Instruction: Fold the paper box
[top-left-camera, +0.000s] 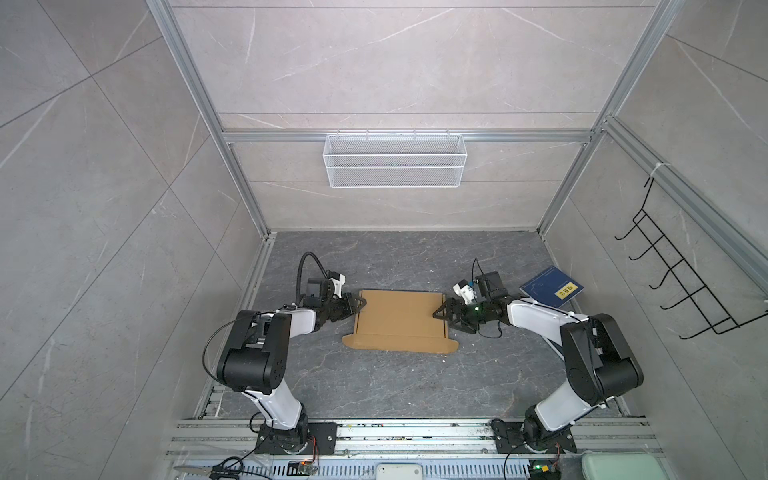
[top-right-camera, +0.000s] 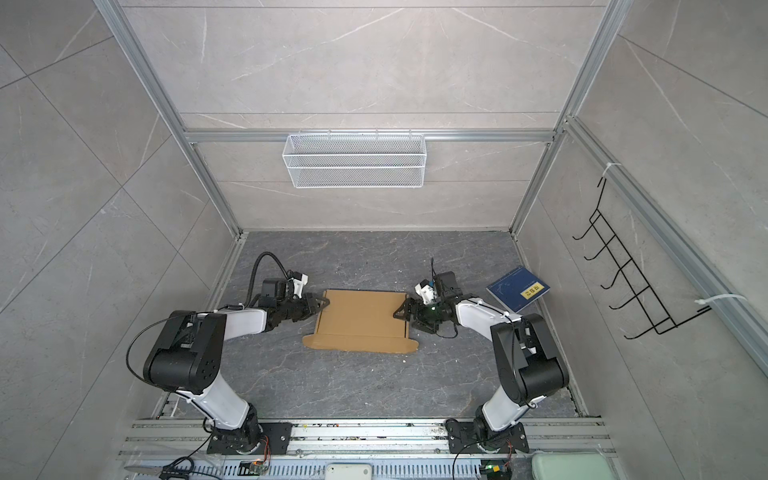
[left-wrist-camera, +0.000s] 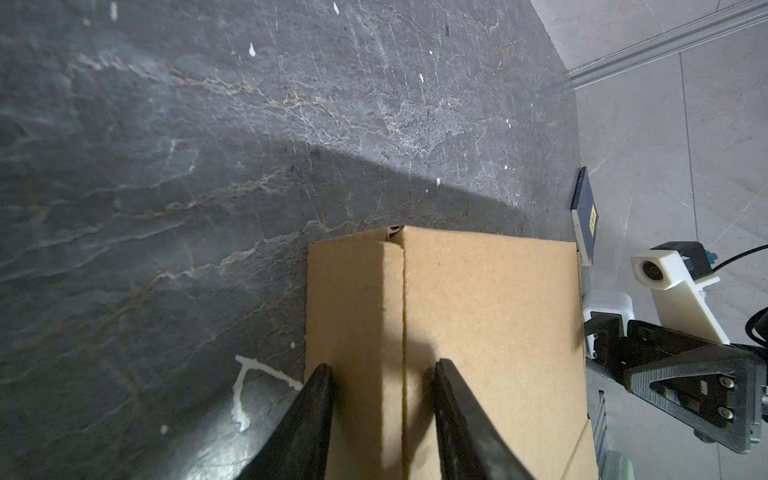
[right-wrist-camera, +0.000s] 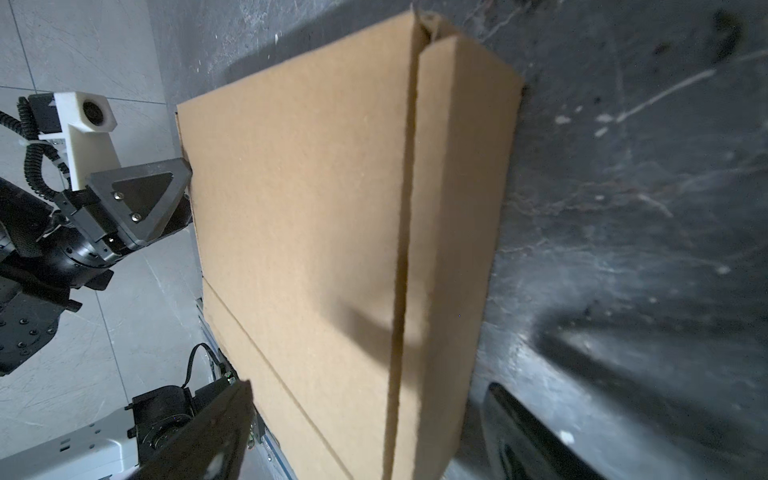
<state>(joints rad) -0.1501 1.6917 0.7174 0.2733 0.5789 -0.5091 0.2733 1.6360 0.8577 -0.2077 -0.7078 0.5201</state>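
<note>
Mid-table, between the two arms: box (top-left-camera: 400, 318), closed flat, near flap (top-left-camera: 401, 345) untucked and spread on the table (top-left-camera: 395, 386). At its left edge, left gripper (top-left-camera: 361, 304), fingers part-way apart astride the far-left corner; impossible to tell whether pinching or merely bracketing. At its right edge, right gripper (top-left-camera: 437, 312), spread wide, gripping nothing.

Likely trouble: with no hold on the right, springing open again along the far seam. Also possible: closing on one corner only and pulling, so skewing or sliding the box left, away from the book (top-left-camera: 551, 286). Crushing the corrugated corner, too, if squeezed hard. Worth steadying the right side before tucking the flap.
</note>
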